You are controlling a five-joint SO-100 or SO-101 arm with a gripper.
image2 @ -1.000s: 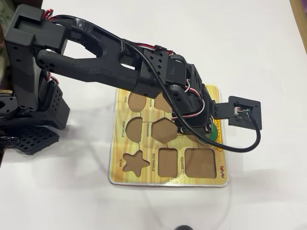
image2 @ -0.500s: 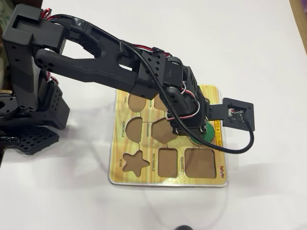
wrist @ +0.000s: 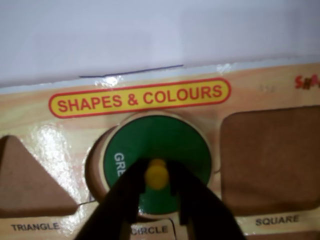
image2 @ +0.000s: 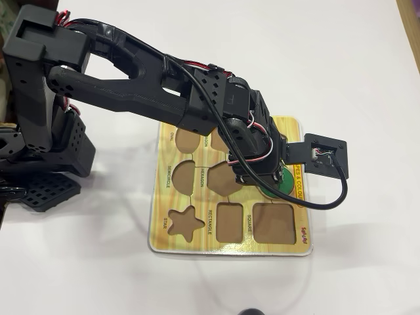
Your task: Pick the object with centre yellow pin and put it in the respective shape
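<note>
A green round piece (wrist: 160, 140) with a yellow centre pin (wrist: 156, 175) lies over the circle recess (wrist: 94, 172) of the wooden shapes board (wrist: 30, 107). A crescent of the recess shows on the piece's left, so the piece sits a little to the right; I cannot tell whether it is fully seated. My black gripper (wrist: 157, 184) comes in from the bottom edge, and its jaws close on the pin from both sides. In the overhead view only the green piece's edge (image2: 285, 185) shows under the wrist, on the board's right side (image2: 230, 248).
In the wrist view, an empty triangle recess (wrist: 25, 180) lies left of the circle and an empty square recess (wrist: 270, 160) lies right. The overhead view shows more empty recesses, among them a star (image2: 182, 223). The arm base (image2: 39, 157) stands left of the board on a white table.
</note>
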